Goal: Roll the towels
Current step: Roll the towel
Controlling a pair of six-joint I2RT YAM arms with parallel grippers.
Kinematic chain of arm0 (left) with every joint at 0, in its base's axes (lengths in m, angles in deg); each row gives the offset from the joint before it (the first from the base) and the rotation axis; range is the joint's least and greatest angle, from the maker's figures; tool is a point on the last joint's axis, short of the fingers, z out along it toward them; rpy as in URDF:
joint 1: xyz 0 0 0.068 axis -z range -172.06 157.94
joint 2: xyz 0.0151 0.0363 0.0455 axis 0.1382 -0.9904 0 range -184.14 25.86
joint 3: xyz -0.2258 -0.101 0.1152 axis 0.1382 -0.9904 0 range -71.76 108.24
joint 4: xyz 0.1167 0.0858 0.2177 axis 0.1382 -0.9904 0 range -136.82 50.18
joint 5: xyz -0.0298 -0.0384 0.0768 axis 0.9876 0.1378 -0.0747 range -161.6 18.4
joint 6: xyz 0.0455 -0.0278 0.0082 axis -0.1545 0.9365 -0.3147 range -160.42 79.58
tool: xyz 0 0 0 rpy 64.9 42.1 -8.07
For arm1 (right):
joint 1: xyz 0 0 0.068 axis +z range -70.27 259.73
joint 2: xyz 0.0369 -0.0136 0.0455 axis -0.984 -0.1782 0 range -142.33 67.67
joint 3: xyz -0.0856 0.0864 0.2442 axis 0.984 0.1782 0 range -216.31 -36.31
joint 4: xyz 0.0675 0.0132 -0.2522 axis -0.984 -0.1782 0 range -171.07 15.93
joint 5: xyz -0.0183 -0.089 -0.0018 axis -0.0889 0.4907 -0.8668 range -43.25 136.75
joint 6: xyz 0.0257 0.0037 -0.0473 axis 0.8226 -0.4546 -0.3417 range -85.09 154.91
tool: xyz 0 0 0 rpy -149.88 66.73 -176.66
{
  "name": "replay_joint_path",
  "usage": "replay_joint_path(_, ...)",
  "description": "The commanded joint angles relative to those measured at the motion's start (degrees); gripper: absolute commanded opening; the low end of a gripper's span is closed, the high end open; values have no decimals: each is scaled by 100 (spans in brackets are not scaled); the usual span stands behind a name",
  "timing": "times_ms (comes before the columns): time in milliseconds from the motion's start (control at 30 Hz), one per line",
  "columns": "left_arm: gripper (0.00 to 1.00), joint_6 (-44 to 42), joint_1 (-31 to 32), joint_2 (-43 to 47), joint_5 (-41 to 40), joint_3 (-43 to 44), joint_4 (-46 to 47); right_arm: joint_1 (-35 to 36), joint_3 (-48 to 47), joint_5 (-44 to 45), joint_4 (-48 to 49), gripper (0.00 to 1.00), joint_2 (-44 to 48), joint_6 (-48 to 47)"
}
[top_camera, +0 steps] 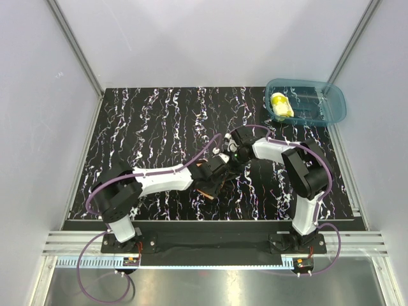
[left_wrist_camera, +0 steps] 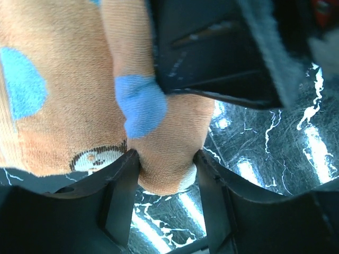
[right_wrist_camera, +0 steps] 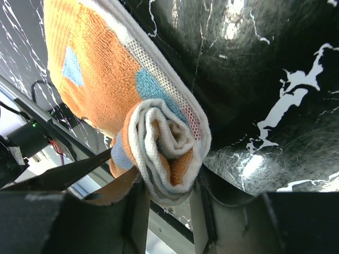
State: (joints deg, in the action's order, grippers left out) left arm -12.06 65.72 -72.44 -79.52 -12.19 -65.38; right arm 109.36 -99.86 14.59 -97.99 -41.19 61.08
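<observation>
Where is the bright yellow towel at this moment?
In the top view, the bright yellow cloth towel lies inside the translucent teal plastic bin, near its left end, at the far right corner of the black marbled table.

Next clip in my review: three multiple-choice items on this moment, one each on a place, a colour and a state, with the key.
1. Where is the yellow towel? A) in the bin B) on a shelf C) on the floor
2. What colour are the patches on the orange towel? A) green B) light blue C) red
3. How is that towel's end at the right tool? A) flat B) rolled up C) knotted
Key: 1 A: it lies inside the teal bin at the far right. 2 B: blue patches show in both wrist views. 3 B: a spiral of layers sits clamped there.
</observation>
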Motion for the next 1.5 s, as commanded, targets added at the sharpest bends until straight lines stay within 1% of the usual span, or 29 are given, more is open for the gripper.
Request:
replay_joint_path(0,51,-129,189,-268,-51,-252,376,52,-166,325,-139,39,-215,-174)
replay_joint_path(167,52,-85,278,-576,-280,-315,341,52,-219,333,-192,41,-259,-218)
replay_joint_path(300,53,-94,365,-734,-385,-350,306,52,-237,360,-227,47,-259,-236)
replay_joint_path(333,54,-94,374,-804,-403,-350,297,52,-246,360,-244,50,-259,-244)
replay_joint_path(533,57,-76,515,-1059,-544,-245,192,52,-263,369,-271,57,-250,-244)
replay_joint_path(733,59,-32,533,-1112,-614,-279,148,61,-281,386,-341,58,-232,-262)
replay_joint_path(800,57,64,533,-1156,-728,-279,61,52,-281,395,-359,58,-224,-288)
replay_joint_path(833,53,99,533,-1174,-789,-271,25,52,-272,404,-367,58,-215,-288)
replay_joint_path(900,50,117,533,-1183,-825,-271,25,52,-255,421,-385,58,-215,-297)
replay_joint_path(933,47,126,533,-1183,-834,-271,25,52,-246,413,-385,58,-215,-306)
replay_joint_path(1067,40,117,533,-1148,-790,-323,95,61,-228,482,-482,59,-206,-402)
replay_joint_path(1100,40,91,524,-1113,-764,-349,156,43,-228,492,-508,59,-206,-437)
replay_joint_path(1267,41,29,533,-989,-614,-516,315,-27,-290,615,-675,70,-153,-596)
replay_joint_path(1333,40,3,515,-901,-579,-578,411,-132,-342,623,-745,72,-171,-648)
replay_joint_path(1467,35,3,331,-813,-360,-780,569,-378,-465,755,-930,74,-250,-736)
